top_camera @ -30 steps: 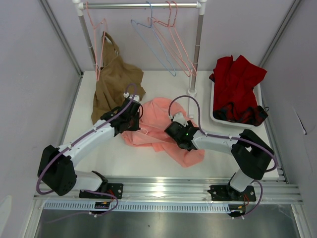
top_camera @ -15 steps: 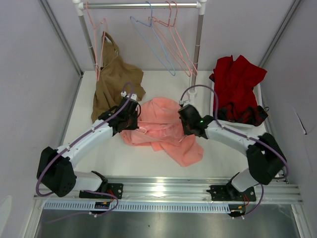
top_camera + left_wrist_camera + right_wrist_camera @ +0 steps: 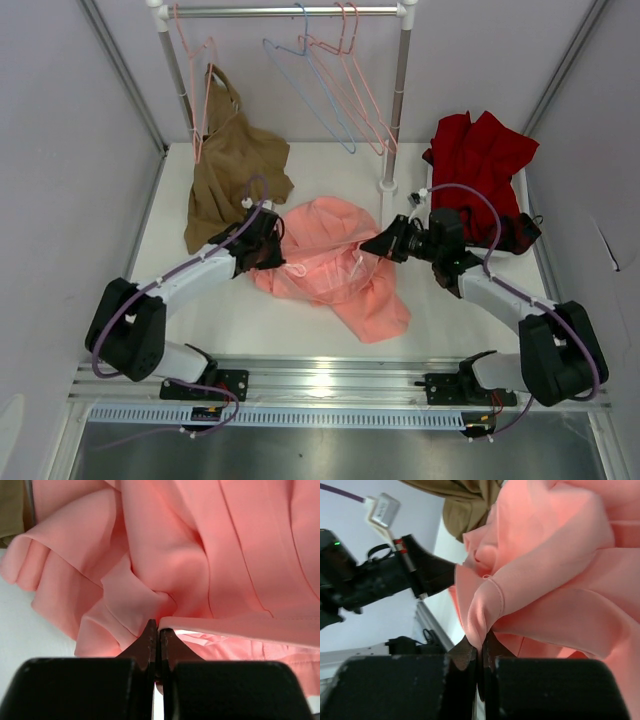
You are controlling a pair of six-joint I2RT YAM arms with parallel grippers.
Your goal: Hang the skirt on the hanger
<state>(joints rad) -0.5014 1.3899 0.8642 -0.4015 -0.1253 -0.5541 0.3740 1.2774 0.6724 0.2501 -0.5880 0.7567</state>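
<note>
Axis: skirt [image 3: 325,255] is stretched from 9 to 3 o'clock, tail toward 5.
Look: salmon-pink, plain, creased.
Left gripper [image 3: 272,252]: clamped on skirt.
Right gripper [image 3: 372,246]: clamped on skirt.

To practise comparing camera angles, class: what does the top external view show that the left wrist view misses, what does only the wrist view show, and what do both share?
Only the top view: the blue hanger, the red garment, and the right gripper shut on the skirt. Only the wrist view: closed fingers pinching a skirt fold. Both: the skirt, the tan garment and the left gripper.
</note>
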